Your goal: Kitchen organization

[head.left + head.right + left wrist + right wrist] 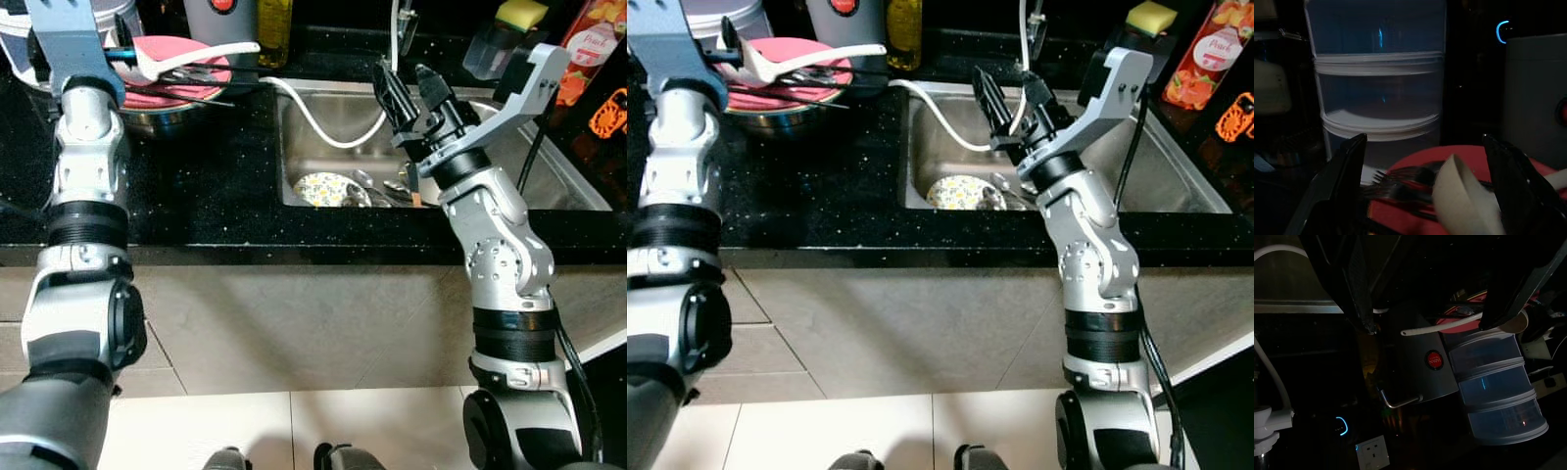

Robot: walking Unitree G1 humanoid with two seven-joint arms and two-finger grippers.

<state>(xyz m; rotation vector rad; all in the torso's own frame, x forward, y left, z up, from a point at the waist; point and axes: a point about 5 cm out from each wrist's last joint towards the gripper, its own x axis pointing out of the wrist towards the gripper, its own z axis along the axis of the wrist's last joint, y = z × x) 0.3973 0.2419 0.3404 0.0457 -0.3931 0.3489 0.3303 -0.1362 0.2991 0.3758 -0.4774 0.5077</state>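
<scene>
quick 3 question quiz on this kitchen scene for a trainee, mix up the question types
1. True or false: the right tool is holding the patterned plate.
2. Where does the white ladle rest? A) in the sink B) on the pink plate C) on the floor
3. Fill in: the left tool is open over a pink plate with a ____ lying on it beside the ladle.

Key
1. False: it is open and empty above the sink, while the plate lies in the basin.
2. B: the pink plate sits on a metal bowl on the black counter.
3. fork
</scene>
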